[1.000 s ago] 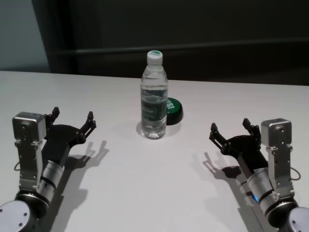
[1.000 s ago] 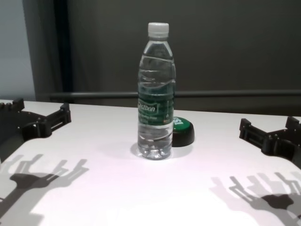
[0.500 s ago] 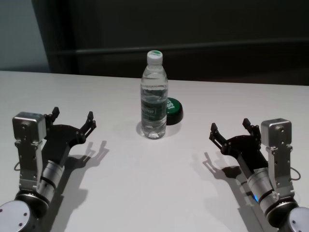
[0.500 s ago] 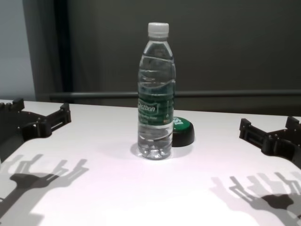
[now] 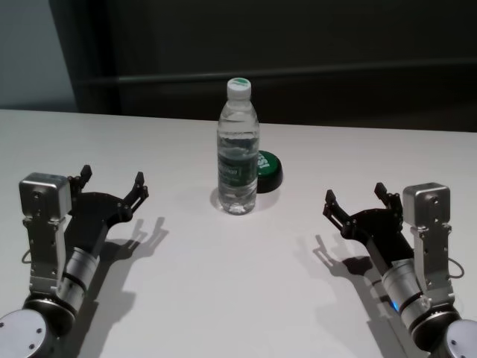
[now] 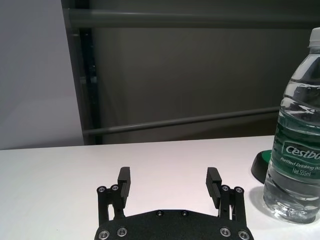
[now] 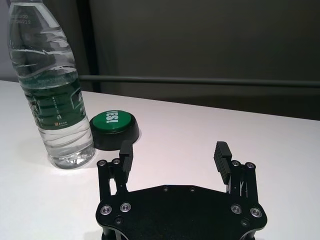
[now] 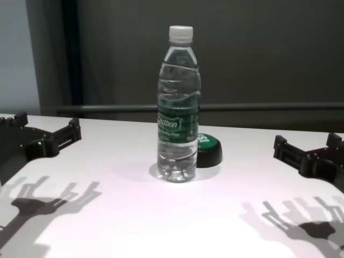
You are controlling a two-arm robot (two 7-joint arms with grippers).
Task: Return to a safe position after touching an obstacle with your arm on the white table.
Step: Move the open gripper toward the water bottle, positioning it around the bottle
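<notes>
The obstacle, a clear water bottle (image 5: pixel 238 149) with a white cap and dark green label, stands upright at the middle of the white table (image 5: pixel 223 298). It also shows in the chest view (image 8: pixel 179 107), the left wrist view (image 6: pixel 297 130) and the right wrist view (image 7: pixel 50 85). My left gripper (image 5: pixel 112 181) is open and empty, low over the table, well to the left of the bottle. My right gripper (image 5: pixel 355 197) is open and empty, well to the right of it. Neither touches the bottle.
A low black puck with a green top (image 5: pixel 267 170) sits just behind and to the right of the bottle; it also shows in the right wrist view (image 7: pixel 114 129). A dark wall with a horizontal rail (image 5: pixel 335 73) runs behind the table's far edge.
</notes>
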